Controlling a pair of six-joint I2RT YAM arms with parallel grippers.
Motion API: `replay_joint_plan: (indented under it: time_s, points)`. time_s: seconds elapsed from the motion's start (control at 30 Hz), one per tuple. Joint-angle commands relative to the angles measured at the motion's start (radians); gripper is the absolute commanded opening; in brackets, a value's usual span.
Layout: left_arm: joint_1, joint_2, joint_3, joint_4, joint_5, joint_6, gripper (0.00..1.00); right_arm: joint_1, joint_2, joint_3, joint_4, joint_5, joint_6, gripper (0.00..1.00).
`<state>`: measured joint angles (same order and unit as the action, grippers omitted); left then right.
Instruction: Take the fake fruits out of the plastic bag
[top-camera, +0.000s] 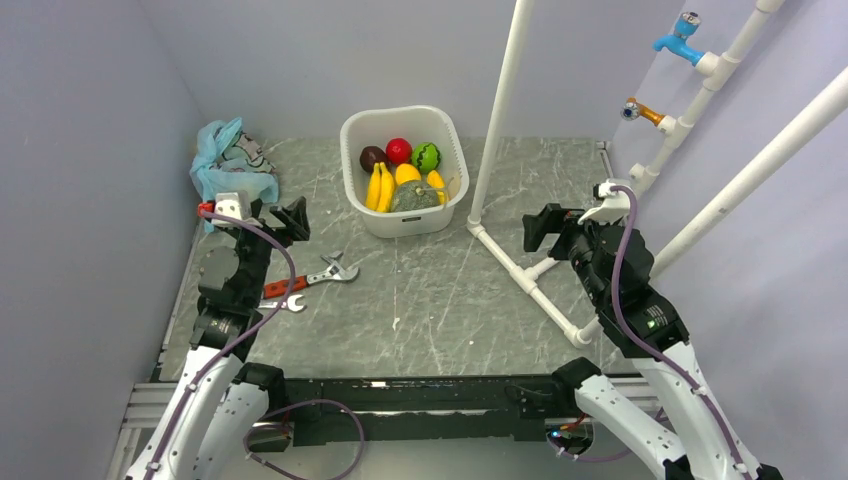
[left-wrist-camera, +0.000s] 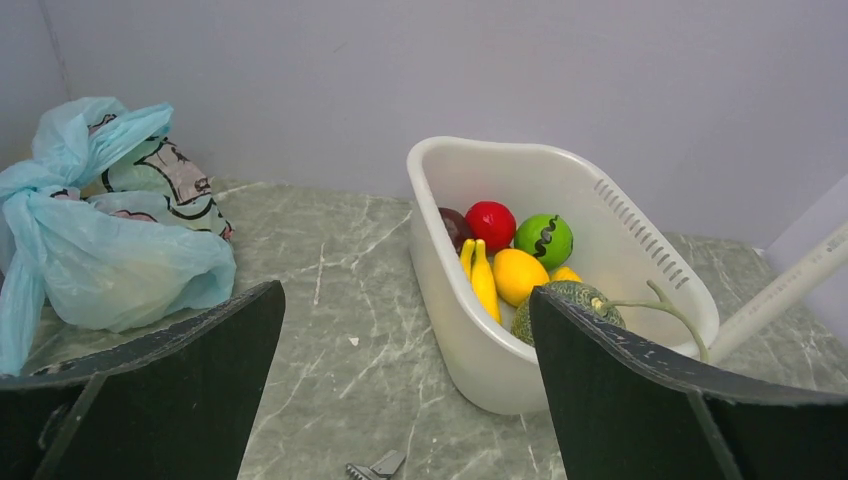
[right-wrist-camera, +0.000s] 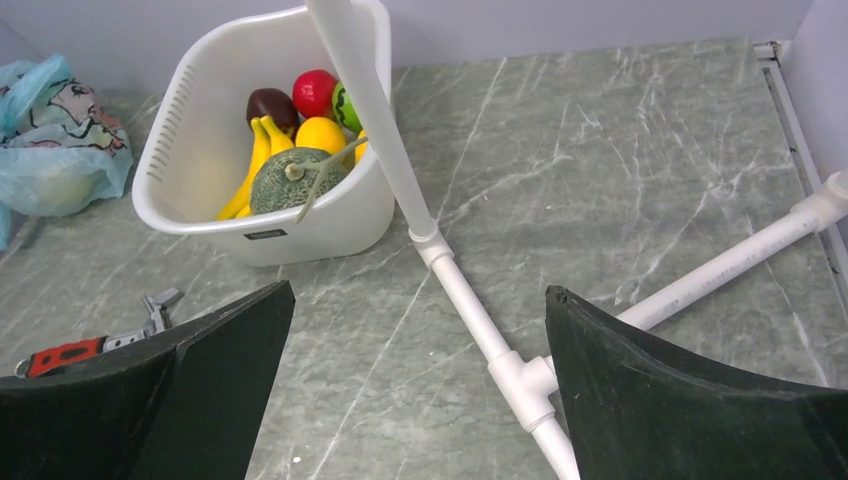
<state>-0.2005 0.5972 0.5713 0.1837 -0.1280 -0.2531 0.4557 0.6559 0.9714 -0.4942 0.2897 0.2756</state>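
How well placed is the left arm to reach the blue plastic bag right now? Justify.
Probably yes. The plastic bag lies close ahead of the left gripper, slightly to its left, with only bare table between them, and the jaws stand open.

The plastic bag (left-wrist-camera: 110, 250), left of the white tub (left-wrist-camera: 470, 350), is thin, crinkly and see-through. The tub is smooth plastic. Inside it, the fake fruits (left-wrist-camera: 522, 275) are shiny plastic, but the green melon (right-wrist-camera: 275, 190) looks rough and dull. The table (top-camera: 430, 310) under the tub looks like smooth grey stone. The wrench (top-camera: 335, 270) is shiny metal.
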Motion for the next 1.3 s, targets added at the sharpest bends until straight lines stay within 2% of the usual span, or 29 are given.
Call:
replay_joint_plan:
  time_s: [0.0, 0.27, 0.47, 0.57, 0.67, 0.9, 1.0, 1.07, 1.27]
  points:
    - [0.004, -0.002, 0.044, 0.031, 0.009, -0.003, 0.99, -0.002, 0.008, 0.019, -0.006, 0.039, 0.030, 1.00]
    - [0.004, 0.027, 0.088, -0.054, -0.041, -0.007, 0.99, -0.003, -0.028, -0.032, 0.025, 0.054, 0.060, 1.00]
    - [0.019, 0.143, 0.195, -0.248, -0.211, -0.033, 0.99, -0.002, -0.040, -0.081, 0.047, -0.017, 0.088, 1.00]
    - [0.064, 0.216, 0.240, -0.310, -0.204, -0.061, 0.99, -0.002, -0.033, -0.099, 0.060, -0.066, 0.100, 1.00]
    - [0.157, 0.294, 0.281, -0.362, -0.153, -0.102, 0.99, -0.002, -0.019, -0.105, 0.061, -0.093, 0.112, 1.00]
    - [0.369, 0.478, 0.320, -0.346, 0.087, -0.186, 0.99, -0.002, -0.013, -0.099, 0.057, -0.136, 0.120, 1.00]
    - [0.422, 0.528, 0.306, -0.286, 0.130, -0.217, 0.99, -0.002, -0.025, -0.108, 0.066, -0.152, 0.131, 1.00]
    - [0.442, 0.568, 0.301, -0.263, 0.131, -0.255, 0.99, -0.003, -0.028, -0.116, 0.072, -0.166, 0.138, 1.00]
    - [0.451, 0.668, 0.264, -0.135, 0.001, -0.394, 0.99, -0.002, 0.011, -0.090, 0.070, -0.191, 0.133, 1.00]
